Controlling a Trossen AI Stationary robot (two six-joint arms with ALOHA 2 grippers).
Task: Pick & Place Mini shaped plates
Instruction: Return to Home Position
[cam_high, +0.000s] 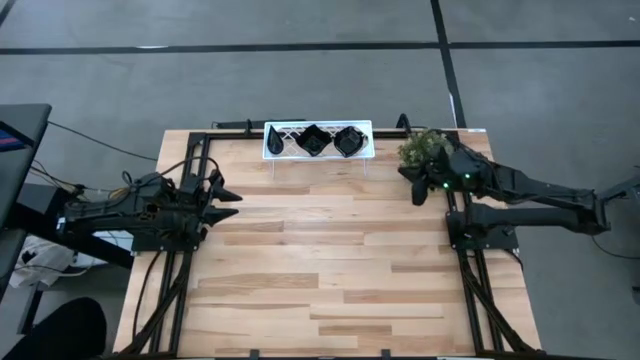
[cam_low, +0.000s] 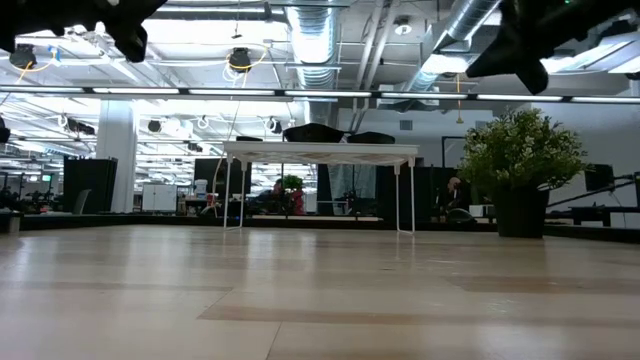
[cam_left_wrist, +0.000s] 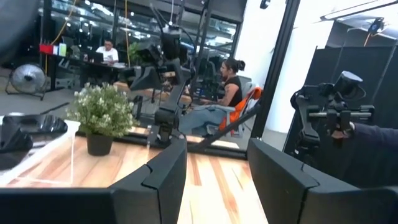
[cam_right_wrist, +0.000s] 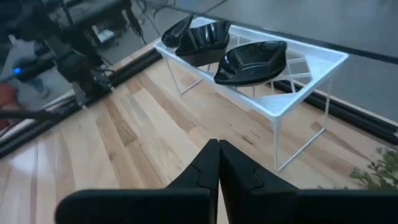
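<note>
Straight down from above on the whole table (cam_high: 330, 270); level across it from tabletop height. Close from each wrist: plant (cam_left_wrist: 102, 109) beyond the jaws of the left gripper (cam_left_wrist: 216, 149), white shelf (cam_right_wrist: 323, 62) beyond those of the right gripper (cam_right_wrist: 217, 146), both shared overhead.

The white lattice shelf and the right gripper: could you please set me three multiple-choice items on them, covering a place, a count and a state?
1. Where do the black plates sit?
A. on top of the white lattice shelf
B. underneath it
C. loose, far from it

2. How many groups of plates show in the high view?
A. one
B. six
C. three

3. How do the fingers of the right gripper stand?
A. spread wide
B. pressed together, empty
C. clamped on a plate

Answers: 1 A, every plate lies on the shelf top. 2 C, a slim one, a squarish one and a leaf-shaped one stand in a row. 3 B, the right wrist view shows the tips touching with nothing between them.
</note>
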